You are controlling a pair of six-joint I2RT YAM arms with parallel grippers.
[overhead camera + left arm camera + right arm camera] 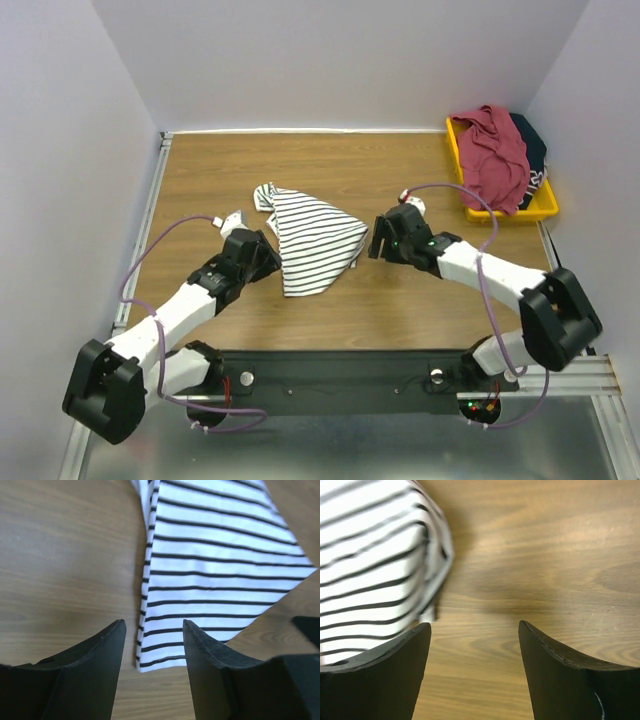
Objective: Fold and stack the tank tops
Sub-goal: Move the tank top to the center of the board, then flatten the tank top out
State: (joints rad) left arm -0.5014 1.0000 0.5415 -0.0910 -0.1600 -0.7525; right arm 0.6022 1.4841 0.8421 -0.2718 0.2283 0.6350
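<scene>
Folding, item one: striped tank top [310, 240], lying in a rough triangle at the middle of the table [200, 180].
Left tool [152, 630]: jaws apart, empty, hovering over its near-left corner.
Right tool [475, 630]: jaws apart, empty, over bare wood just beside its right edge.
Maroon tank top [495, 155], navy tank top [532, 140]: heaped in the yellow bin [545, 210], far right.
Next, I judge: pinch both edges, fold across.

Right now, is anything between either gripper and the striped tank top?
Nothing visible. The left gripper sits open at the striped tank top's left edge, and the right gripper, also open, is just off its right edge, with only bare table between.
</scene>
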